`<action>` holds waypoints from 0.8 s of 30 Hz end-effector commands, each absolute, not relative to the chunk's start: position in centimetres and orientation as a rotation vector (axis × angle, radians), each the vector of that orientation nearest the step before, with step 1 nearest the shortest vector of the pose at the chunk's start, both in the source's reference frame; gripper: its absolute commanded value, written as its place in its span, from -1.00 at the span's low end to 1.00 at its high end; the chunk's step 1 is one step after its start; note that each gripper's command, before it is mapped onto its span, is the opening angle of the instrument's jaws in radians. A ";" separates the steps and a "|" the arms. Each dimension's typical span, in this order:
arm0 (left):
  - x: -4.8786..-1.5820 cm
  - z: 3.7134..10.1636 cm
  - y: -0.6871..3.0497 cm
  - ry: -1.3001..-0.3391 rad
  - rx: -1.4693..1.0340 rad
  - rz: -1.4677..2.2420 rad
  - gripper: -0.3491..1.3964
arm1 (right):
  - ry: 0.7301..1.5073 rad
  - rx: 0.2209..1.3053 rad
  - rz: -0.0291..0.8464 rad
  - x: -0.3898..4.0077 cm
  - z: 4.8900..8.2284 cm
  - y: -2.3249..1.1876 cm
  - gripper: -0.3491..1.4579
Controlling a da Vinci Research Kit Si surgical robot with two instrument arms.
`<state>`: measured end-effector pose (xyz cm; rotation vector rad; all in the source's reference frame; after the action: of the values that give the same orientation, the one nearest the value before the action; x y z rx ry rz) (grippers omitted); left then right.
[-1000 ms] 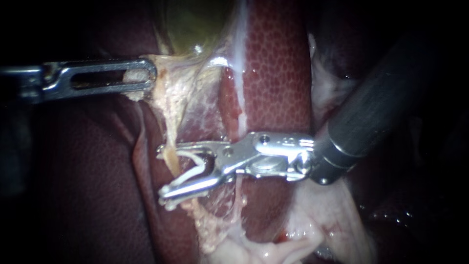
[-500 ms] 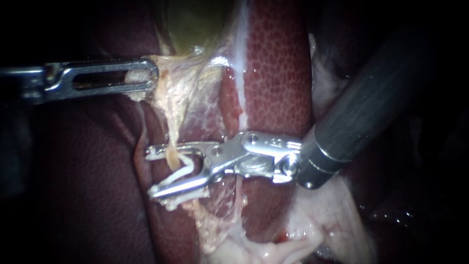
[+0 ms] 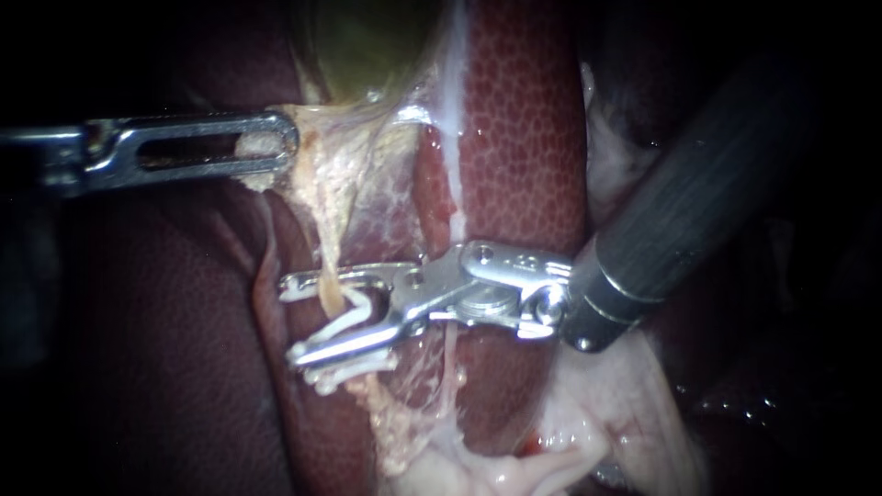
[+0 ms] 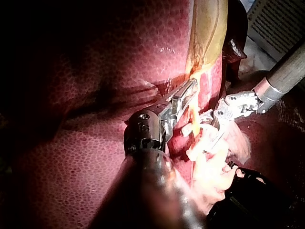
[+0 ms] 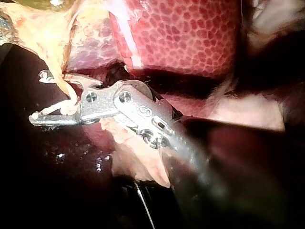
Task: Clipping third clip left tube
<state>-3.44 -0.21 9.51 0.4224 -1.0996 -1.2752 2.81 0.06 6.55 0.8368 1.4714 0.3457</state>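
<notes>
The left tube (image 3: 323,246) is a thin yellowish strand that runs down from the gallbladder (image 3: 367,46) over the liver (image 3: 524,119). My right instrument (image 3: 289,320) comes in from the right with a white clip (image 3: 354,308) held between its two jaws. The jaws and the clip straddle the tube, still well apart. My left instrument (image 3: 271,147) has slotted jaws shut on pale tissue at the gallbladder's lower end, holding it to the left. The right wrist view shows the clip (image 5: 64,107) curving around the tube (image 5: 59,83).
A second white clip (image 3: 335,375) shows just under the lower jaw, on the same strand. Pale fatty tissue (image 3: 588,404) lies under the right shaft. Dark liver (image 3: 165,349) fills the left side.
My right instrument slid left, so the tube now lies deeper between its jaws. The jaws have narrowed slightly around the clip. The left instrument has held still.
</notes>
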 end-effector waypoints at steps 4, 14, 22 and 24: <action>-3.44 9.51 -0.21 -1.100 0.422 -1.275 -0.85 | 1.471 0.839 0.344 2.80 6.55 0.06 -0.21; -3.45 9.51 -0.21 -1.100 0.422 -1.276 -0.85 | 1.473 0.847 0.346 2.78 6.57 0.07 -0.48; -3.45 9.51 -0.21 -1.100 0.422 -1.276 -0.85 | 1.470 0.846 0.345 2.76 6.58 0.07 -0.75; -3.45 9.51 -0.21 -1.100 0.422 -1.276 -0.85 | 1.470 0.847 0.344 2.75 6.58 0.07 -0.84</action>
<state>-3.45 -0.21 9.51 0.4220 -1.0996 -1.2754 2.75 0.07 6.58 0.8463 1.4703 0.3453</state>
